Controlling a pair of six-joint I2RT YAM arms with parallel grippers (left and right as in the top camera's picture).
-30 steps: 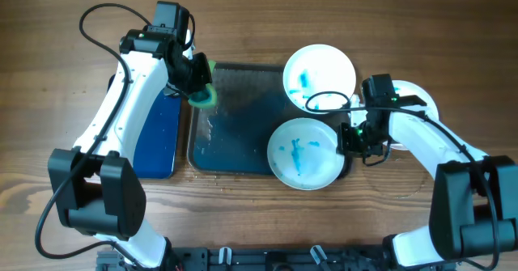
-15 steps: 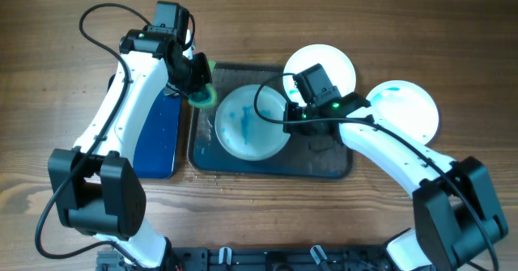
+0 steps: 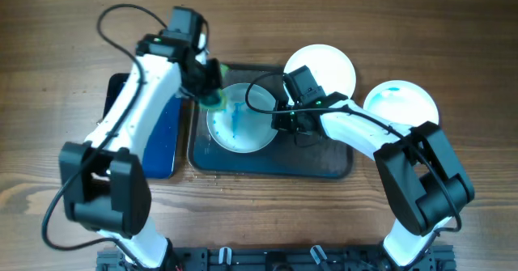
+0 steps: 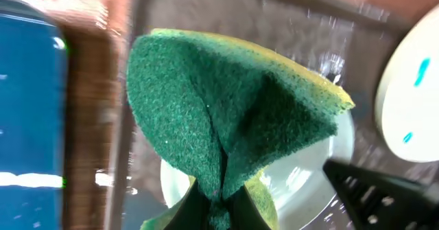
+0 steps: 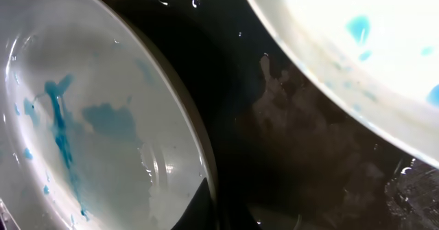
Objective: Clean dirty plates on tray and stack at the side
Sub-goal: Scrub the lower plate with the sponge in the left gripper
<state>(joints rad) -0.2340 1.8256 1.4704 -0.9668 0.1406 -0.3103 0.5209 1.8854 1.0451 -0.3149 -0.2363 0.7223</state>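
A white plate (image 3: 240,124) smeared with blue paint lies in the left half of the dark tray (image 3: 267,163). My right gripper (image 3: 283,119) is shut on its right rim, which shows in the right wrist view (image 5: 82,120). My left gripper (image 3: 212,98) is shut on a folded green sponge (image 4: 226,113), held over the plate's left edge (image 4: 312,163). A second smeared plate (image 3: 322,67) rests at the tray's back right corner (image 5: 357,44). A third plate (image 3: 402,109) lies on the table to the right of the tray.
A blue rectangular tray (image 3: 154,146) lies left of the dark tray, under my left arm (image 4: 27,120). The dark tray's floor is wet (image 5: 295,134). The wooden table surrounds everything.
My right gripper has carried the plate from the tray's front right to its left half. My left gripper has barely moved with the sponge.
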